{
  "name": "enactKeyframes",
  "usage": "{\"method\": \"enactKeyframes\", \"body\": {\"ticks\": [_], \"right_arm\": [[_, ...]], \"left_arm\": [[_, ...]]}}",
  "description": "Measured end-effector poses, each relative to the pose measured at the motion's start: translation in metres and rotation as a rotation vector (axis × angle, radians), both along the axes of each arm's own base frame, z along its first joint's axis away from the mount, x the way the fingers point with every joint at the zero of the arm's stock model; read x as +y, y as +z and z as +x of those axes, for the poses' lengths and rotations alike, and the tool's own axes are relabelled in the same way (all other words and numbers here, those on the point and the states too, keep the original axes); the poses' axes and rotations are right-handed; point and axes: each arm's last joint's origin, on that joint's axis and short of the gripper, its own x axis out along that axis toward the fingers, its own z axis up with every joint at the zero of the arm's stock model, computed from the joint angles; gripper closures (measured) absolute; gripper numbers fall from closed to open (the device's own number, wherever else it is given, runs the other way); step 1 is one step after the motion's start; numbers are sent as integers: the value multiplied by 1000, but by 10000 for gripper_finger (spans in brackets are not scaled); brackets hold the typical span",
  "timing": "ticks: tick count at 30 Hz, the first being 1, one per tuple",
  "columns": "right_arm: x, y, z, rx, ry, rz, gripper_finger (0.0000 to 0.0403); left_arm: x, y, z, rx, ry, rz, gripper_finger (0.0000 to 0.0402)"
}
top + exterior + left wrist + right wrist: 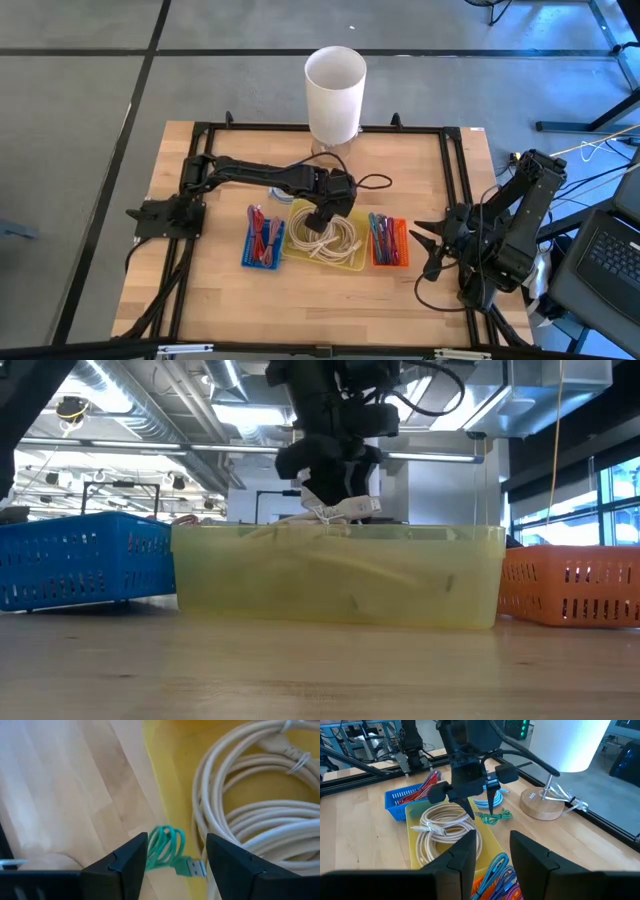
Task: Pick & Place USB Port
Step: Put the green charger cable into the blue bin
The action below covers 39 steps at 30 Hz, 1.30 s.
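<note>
Between the parted left gripper (175,865) fingers a light, floppy green USB cable (165,847) is seen; its stiff metal plug (197,868) is judged the firmest hold.

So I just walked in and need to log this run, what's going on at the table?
The left claw hangs open above the far edge of the yellow bin, right over a small green USB cable lying on the wood just outside it. Nothing is gripped yet. The bin holds coiled white cables, with a blue basket and an orange basket of cables on either side. The right arm waits at the table's right edge.
</note>
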Motion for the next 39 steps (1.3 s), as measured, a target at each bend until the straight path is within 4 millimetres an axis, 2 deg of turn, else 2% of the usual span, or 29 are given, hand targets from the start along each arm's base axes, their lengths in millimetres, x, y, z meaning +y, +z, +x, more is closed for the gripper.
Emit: {"method": "enactKeyframes", "body": {"ticks": [14, 17, 22, 24, 27, 31, 39], "right_arm": [[0, 0, 0, 3, 0, 2, 281], [0, 0, 0, 3, 0, 2, 281], [0, 0, 0, 3, 0, 2, 281], [0, 0, 0, 3, 0, 2, 281], [0, 0, 0, 9, 0, 6, 281], [0, 0, 0, 8, 0, 8, 281], [0, 0, 0, 8, 0, 8, 281]], "left_arm": [[12, -15, 3, 35, 75, 8, 213], [12, -15, 3, 38, 67, 16, 253], [15, -16, 1, 67, 38, 31, 372], [19, -16, -1, 85, 38, 33, 392], [22, -18, -5, 138, -17, 59, 383], [28, -18, -7, 169, -80, 89, 345], [61, -21, -12, 205, -53, 140, 258]]}}
